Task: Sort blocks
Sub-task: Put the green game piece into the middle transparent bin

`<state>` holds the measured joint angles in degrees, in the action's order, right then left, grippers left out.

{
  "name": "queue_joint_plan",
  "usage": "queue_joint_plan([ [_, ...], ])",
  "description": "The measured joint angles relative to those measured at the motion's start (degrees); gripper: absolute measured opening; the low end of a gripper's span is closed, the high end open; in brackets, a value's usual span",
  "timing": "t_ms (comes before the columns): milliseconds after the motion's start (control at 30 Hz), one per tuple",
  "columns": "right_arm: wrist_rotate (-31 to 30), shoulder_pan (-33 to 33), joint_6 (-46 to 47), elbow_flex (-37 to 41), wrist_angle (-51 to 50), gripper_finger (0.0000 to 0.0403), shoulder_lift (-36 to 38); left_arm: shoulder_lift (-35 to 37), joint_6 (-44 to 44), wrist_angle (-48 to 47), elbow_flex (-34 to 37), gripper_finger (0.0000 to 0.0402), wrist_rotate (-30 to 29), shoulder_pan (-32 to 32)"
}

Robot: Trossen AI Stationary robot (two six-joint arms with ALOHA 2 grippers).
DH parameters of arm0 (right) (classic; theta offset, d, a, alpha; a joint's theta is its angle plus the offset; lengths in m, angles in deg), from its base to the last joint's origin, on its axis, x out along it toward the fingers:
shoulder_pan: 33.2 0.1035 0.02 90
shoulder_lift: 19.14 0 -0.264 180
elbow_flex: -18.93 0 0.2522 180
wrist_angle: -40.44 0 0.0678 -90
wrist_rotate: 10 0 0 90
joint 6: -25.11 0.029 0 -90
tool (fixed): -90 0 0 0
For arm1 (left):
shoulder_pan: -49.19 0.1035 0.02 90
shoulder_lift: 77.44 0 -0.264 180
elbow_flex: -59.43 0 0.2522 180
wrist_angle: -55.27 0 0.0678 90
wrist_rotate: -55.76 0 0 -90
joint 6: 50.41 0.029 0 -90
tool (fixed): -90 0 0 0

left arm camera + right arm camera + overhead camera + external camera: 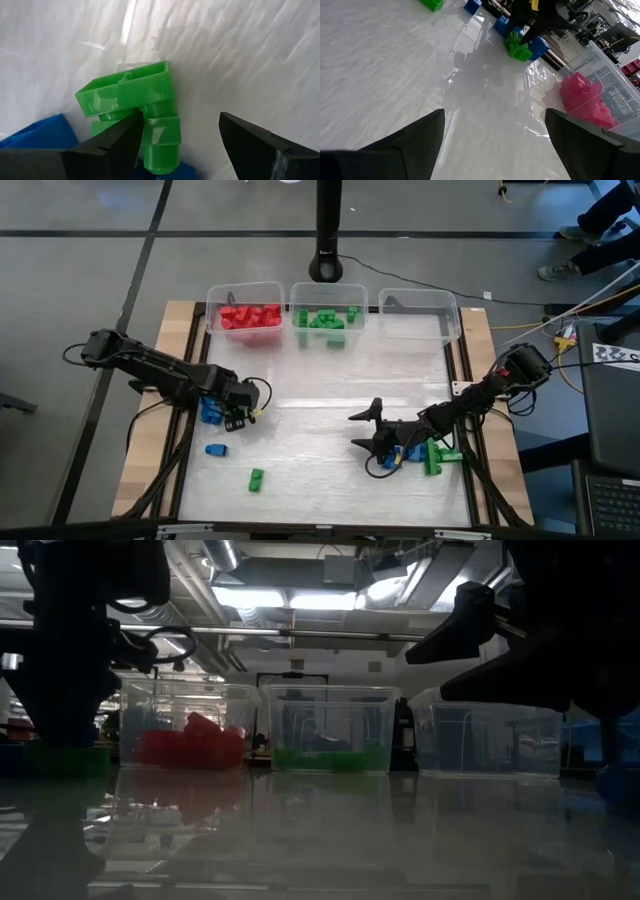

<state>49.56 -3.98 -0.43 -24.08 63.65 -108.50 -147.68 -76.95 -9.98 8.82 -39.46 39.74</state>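
My left gripper [238,408] is open at the table's left side, low over a small cluster of green blocks [131,94] beside blue blocks [210,413]. In the left wrist view the green blocks lie between the fingers, close to one finger [107,145]. My right gripper [361,430] is open at the right side, above the table, holding nothing. Blue and green blocks [432,458] lie under its arm. A loose blue block [216,450] and a green block [256,479] rest near the front left. My left gripper has one finger [125,135] standing right against the lower green block [161,137], which lies on the table; I cannot tell whether it touches. The other finger [260,145] is apart from the blocks.
Three clear bins stand along the far edge: one with red blocks [250,316], one with green blocks [327,320], and one bare [420,315]. The shiny white table surface [320,395] lies open between the arms. A camera post [327,265] stands behind the bins.
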Motion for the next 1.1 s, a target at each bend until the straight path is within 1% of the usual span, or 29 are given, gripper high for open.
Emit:
queue_joint_plan([
  [200, 0.0, 0.0, 0.0, 0.0, 0.0, 0.0344, 0.0, 0.0, 0.5, 0.1, 0.1, 0.0250, -1.4, 0.0],
  [300, 0.0, 0.0, 0.0, 0.0, -0.1, 0.0344, 0.0, 0.0, -0.2, 1.7, 1.5, 0.0250, -2.0, 0.1],
  [433, 0.0, 0.0, 0.0, 0.0, -0.1, 0.0344, 0.0, -0.2, -5.8, 4.9, 5.2, 0.0250, -1.2, 0.1],
  [533, 0.0, 0.0, 0.0, 0.0, -0.1, 0.0344, 0.0, -0.1, -10.2, 7.3, 5.9, 0.0250, -1.2, 0.2],
  [633, 0.0, 0.0, 0.0, 0.0, 0.0, 0.0344, 0.0, -0.1, -11.2, 10.6, 6.0, 0.0250, -1.3, 0.2],
  [800, 0.0, 0.0, 0.0, 0.0, 0.1, 0.0344, 0.0, -0.1, -6.7, 20.4, 5.9, 0.0250, -2.4, 0.2],
  [900, 0.0, 0.0, 0.0, 0.0, 0.1, 0.0344, 0.0, -0.1, -1.7, 25.7, 5.9, 0.0250, -2.8, 0.2],
  [967, 0.0, 0.0, 0.0, 0.0, 0.1, 0.0344, 0.0, -0.1, 1.4, 25.8, 4.9, 0.0250, -2.9, 0.2],
  [1067, 0.0, 0.0, 0.0, 0.0, 0.1, 0.0344, 0.0, -0.1, 7.1, 21.0, 1.0, 0.0250, -3.2, 0.2],
  [1100, 0.0, 0.0, 0.0, 0.0, 0.1, 0.0344, 0.0, -0.1, 8.8, 19.0, -0.5, 0.0250, -4.1, 0.2],
])
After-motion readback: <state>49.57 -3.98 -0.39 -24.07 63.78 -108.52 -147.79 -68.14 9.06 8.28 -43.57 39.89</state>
